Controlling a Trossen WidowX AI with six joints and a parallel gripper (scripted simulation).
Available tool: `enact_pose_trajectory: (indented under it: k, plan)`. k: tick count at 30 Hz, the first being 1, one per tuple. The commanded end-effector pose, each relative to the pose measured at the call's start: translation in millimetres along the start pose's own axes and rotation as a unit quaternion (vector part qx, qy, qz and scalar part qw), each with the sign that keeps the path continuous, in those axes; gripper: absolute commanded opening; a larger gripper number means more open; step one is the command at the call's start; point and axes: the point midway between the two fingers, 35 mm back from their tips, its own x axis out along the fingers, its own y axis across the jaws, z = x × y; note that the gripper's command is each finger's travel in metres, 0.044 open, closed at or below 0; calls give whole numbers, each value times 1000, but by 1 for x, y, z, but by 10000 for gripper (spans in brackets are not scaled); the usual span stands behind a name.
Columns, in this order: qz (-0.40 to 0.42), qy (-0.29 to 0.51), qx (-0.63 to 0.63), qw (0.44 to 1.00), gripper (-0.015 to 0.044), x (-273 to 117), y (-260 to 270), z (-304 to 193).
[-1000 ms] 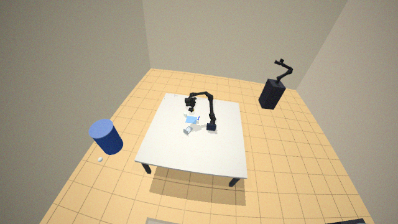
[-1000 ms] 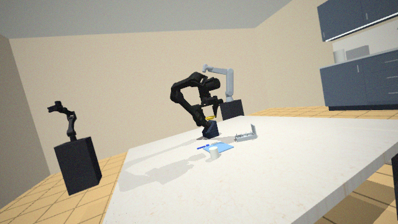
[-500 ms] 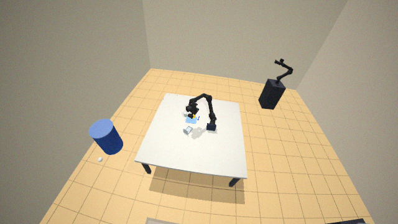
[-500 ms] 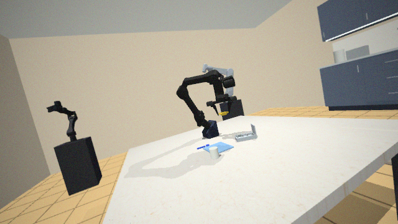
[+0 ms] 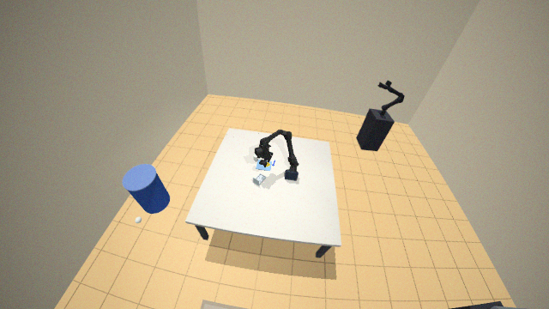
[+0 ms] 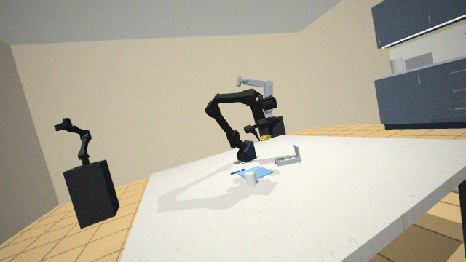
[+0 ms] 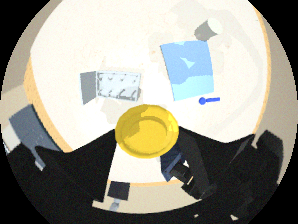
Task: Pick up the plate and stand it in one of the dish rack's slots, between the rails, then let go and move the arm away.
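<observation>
A yellow round plate (image 5: 268,164) (image 6: 265,137) (image 7: 146,131) is off the table, roughly level in the exterior view, with its face towards the wrist camera. My gripper (image 7: 147,131) is shut on the plate, with one finger at each side of its rim. The grey dish rack (image 5: 259,179) (image 6: 287,159) (image 7: 119,86) stands on the table, with rows of small rails and a taller wall at one end. In the wrist view it lies beyond the plate, up and to the left. The plate is apart from the rack and above the table. The fingertips are small and dark in the top and exterior views.
A light blue square mat (image 6: 259,172) (image 7: 190,62) lies near the rack. A white cup (image 6: 250,178) (image 7: 214,27) stands by its edge. A blue spoon-like thing (image 5: 274,163) (image 6: 237,172) (image 7: 211,100) lies beside the mat. The arm's base (image 5: 291,175) (image 6: 247,152) is near the rack.
</observation>
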Motion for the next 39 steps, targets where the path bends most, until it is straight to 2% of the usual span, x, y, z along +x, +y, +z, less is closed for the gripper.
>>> enact_pose_trajectory:
  k: [1,20,39]
  plan:
    - [28,22,-33,999,0,9,2,-1]
    - [195,69,-192,959,0,56,14,0]
    - [360,-12,-330,872,0,87,20,6]
